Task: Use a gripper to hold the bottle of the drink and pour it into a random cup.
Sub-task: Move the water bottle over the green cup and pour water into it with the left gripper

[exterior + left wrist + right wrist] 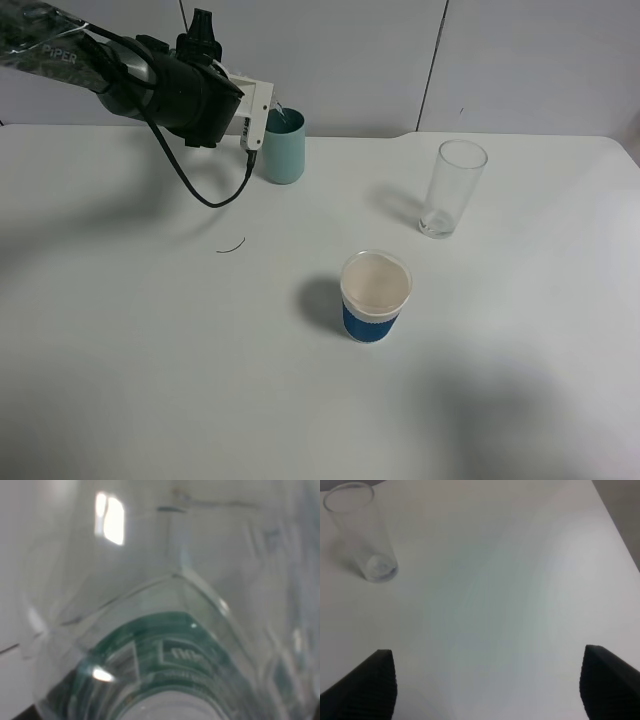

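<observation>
My left gripper, a white block on the black arm, is at the back left, tipped toward the teal-green cup. It is shut on the clear bottle, which fills the left wrist view with its green label band close to the lens. In the high view only the bottle's clear tip shows, just over the cup's rim. I cannot make out the drink or any stream. My right gripper is open and empty above bare table; it is out of the high view.
A tall clear glass stands at the back right and also shows in the right wrist view. A white paper cup with a blue sleeve stands mid-table. A thin dark wire scrap lies left of centre. A black cable hangs from the left arm.
</observation>
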